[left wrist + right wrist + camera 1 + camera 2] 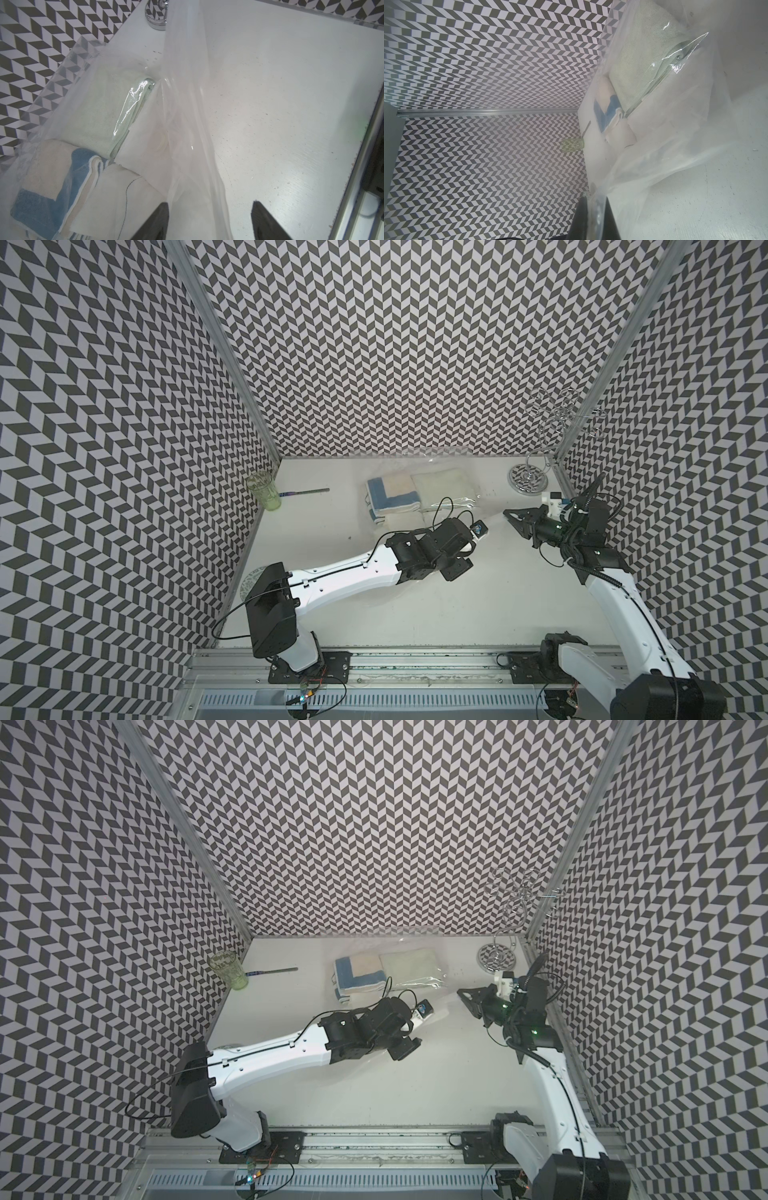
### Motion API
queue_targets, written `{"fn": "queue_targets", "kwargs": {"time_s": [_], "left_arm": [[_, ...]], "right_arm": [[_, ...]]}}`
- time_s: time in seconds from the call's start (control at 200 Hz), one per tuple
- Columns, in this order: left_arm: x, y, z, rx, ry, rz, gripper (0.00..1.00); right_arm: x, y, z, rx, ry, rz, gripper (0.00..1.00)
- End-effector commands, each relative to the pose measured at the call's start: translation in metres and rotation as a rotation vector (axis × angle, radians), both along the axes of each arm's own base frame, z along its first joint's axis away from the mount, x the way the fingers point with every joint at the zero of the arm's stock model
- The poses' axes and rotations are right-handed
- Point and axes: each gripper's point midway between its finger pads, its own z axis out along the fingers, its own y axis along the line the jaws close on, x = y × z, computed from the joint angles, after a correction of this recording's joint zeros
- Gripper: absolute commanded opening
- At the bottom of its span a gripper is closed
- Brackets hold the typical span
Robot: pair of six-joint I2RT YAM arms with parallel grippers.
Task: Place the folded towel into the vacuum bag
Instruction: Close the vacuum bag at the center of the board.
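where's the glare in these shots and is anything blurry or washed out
Left wrist view: a bright glare streak on the vacuum bag over the pale green towel, with the film hazing what lies under it. Right wrist view: sharp highlights on the bag, and the film by the right pincer is out of focus. In both top views: even light, the bag almost invisible.

Light: bright, even; faint shadows on the bench (457, 614).
Glare: white streaks on the plastic bag (129, 104).
Haze: milky behind the bag.
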Motion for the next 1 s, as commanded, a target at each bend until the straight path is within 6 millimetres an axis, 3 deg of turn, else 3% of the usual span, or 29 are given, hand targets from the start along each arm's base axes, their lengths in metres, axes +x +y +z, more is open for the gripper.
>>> {"fn": "queue_targets", "kwargs": {"time_s": [0.0, 0.125, 0.19, 0.285, 0.461, 0.611, 0.796, 0.992], "left_arm": [[0.003, 0.006, -0.001, 0.025, -0.075, 0.001, 0.52], [0.006, 0.011, -0.006, 0.052, -0.108, 0.006, 0.19], [0.006, 0.012, -0.001, 0.044, -0.131, -0.001, 0.08], [0.009, 0.016, 0.007, 0.029, -0.145, -0.009, 0.02], [0.018, 0.026, 0.015, -0.026, -0.06, -0.038, 0.0], [0.028, 0.039, 0.03, -0.15, 0.055, -0.083, 0.0], [0.042, 0.065, 0.025, -0.182, 0.143, -0.107, 0.0], [0.06, 0.088, 0.019, -0.184, 0.186, -0.076, 0.0]], "right_arm": [[0.003, 0.0, 0.02, 0.006, -0.085, 0.009, 0.03], [0.005, 0.0, 0.024, -0.006, -0.106, 0.024, 0.07], [0.006, 0.001, 0.024, -0.027, -0.118, 0.04, 0.13], [0.006, 0.002, 0.03, -0.08, -0.16, 0.072, 0.26], [-0.003, 0.013, 0.075, -0.303, -0.334, 0.147, 0.54], [-0.018, 0.022, 0.098, -0.507, -0.451, 0.137, 0.65], [-0.028, 0.004, 0.091, -0.777, -0.535, 0.093, 0.72], [-0.029, 0.003, 0.048, -1.085, -0.566, 0.192, 0.7]]}}
